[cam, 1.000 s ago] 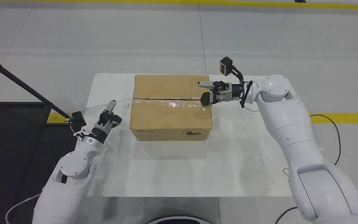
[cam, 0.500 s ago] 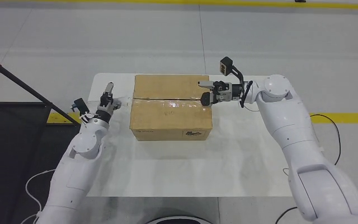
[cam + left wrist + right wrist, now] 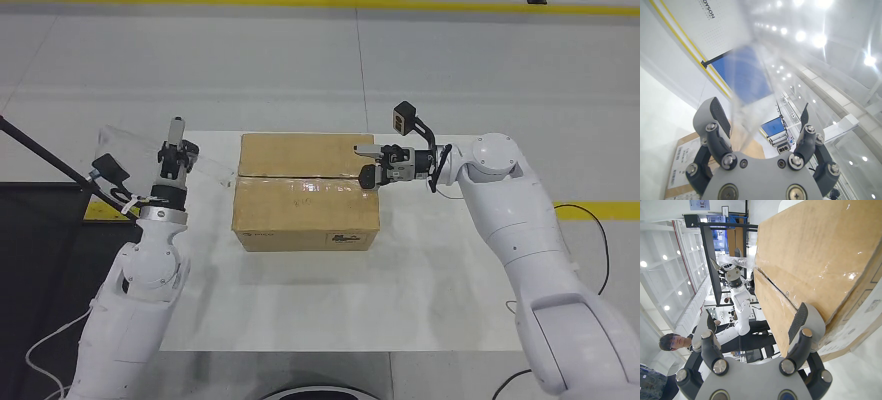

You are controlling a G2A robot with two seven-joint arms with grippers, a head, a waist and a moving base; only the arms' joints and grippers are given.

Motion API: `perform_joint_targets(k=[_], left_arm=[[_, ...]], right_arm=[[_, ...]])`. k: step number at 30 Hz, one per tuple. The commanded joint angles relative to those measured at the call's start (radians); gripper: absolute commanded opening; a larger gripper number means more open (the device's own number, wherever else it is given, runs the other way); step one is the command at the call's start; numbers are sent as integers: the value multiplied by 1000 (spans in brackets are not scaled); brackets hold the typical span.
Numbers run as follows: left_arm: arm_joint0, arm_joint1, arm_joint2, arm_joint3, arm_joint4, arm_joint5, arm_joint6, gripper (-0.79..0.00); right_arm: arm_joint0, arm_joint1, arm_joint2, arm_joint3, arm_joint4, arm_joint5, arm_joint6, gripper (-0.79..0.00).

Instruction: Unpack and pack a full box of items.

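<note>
A brown cardboard box (image 3: 305,195) stands in the middle of the white table (image 3: 430,290), its top flaps closed along a taped seam. My left gripper (image 3: 178,138) is raised off the box's left end and is open. A strip of clear tape (image 3: 212,172) runs from the seam up between its fingers (image 3: 720,115) and seems to cling to one pad. In the left wrist view the tape (image 3: 751,85) is a blurred band. My right gripper (image 3: 364,165) is open at the box's right end. One of its fingers (image 3: 800,323) lies on the box top (image 3: 810,256); the other is in free air.
A black stand's pole (image 3: 50,165) slants in from the far left, over a dark mat beside the table. The table's front half and right side are bare white surface.
My left gripper has risen almost straight up, drawing the clear tape with it. The right arm has kept still.
</note>
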Motion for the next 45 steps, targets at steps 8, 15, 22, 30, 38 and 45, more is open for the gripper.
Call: perform_joint_targets(k=[8, 15, 22, 30, 38, 45], left_arm=[[-16, -13, 49, -120, 16, 75, -41, 0], [-53, -25, 107, -139, 38, 129, -74, 0], [-97, -42, 204, -83, 105, 164, -83, 0], [-122, -64, 280, -44, 129, 169, -60, 0], [-62, -63, 177, -135, 98, 137, -12, 0], [101, -48, -34, -218, 67, 102, 20, 0]], right_arm=[[-34, 14, 30, -59, -1, -15, -59, 0], [-112, 64, 131, -198, -21, -25, -89, 0], [-232, 112, 249, -400, -5, -38, -80, 0], [-319, 139, 278, -598, -30, 23, -27, 0], [-256, 135, 172, -716, -282, 138, -202, 0], [-256, 135, 172, -716, -282, 138, -202, 0]])
